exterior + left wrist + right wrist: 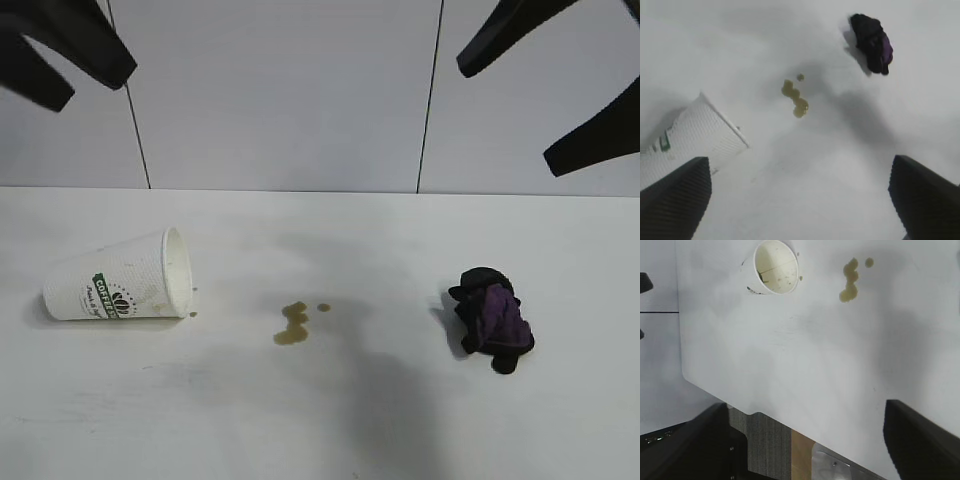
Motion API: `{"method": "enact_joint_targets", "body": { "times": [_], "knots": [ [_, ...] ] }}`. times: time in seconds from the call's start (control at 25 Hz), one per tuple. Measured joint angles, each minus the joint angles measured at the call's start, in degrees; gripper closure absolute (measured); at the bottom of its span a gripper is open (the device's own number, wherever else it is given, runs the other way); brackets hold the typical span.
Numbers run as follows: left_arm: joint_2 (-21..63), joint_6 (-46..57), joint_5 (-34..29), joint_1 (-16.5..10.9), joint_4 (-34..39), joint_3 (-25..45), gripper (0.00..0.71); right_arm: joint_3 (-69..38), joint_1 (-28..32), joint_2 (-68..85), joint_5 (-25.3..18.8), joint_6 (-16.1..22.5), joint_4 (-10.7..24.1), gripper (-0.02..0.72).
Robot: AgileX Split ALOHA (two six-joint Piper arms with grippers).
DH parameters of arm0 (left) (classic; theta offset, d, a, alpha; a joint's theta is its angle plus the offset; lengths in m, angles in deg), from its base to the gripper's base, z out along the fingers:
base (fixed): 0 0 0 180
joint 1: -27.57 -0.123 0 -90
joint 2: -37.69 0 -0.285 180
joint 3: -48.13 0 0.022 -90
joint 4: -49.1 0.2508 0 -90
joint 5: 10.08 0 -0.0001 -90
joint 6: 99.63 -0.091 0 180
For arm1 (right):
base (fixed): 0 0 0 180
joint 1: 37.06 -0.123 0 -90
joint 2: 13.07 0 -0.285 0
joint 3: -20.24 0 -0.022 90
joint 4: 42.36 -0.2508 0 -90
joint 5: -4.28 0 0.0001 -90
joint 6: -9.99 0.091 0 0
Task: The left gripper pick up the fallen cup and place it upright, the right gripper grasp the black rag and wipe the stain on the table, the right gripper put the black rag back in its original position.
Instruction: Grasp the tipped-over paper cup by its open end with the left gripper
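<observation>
White table [330, 420] bears stain [292, 324], grey wall [280, 95] behind.

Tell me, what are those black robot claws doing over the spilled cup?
Nothing is being held yet. The cup lies on its side on the table, with a brownish stain beside its mouth and the black rag farther along. The left gripper hangs open above the cup, and the right gripper hangs open above the rag. Neither touches anything.
</observation>
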Motion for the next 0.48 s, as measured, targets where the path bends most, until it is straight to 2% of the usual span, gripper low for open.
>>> {"method": "enact_joint_targets", "body": {
  "times": [0.12,0.2,0.32,0.48],
  "knots": [
    [0.00,-10.28,1.03,4.89,6.54,-0.36,0.014,0.00,0.00,0.00,0.00,0.00,-0.01,0.126],
    [-0.13,-13.29,3.24,8.31,10.71,-0.36,0.014,0.00,0.00,0.00,0.00,0.00,-0.01,0.126],
    [-1.52,-14.09,7.22,12.84,19.08,-0.36,0.014,0.00,0.00,0.00,0.00,0.00,-0.01,0.126],
    [-6.30,-9.99,8.91,17.70,32.09,-0.36,0.014,0.00,0.00,0.00,-0.05,0.00,-0.01,0.126]
  ]
}}
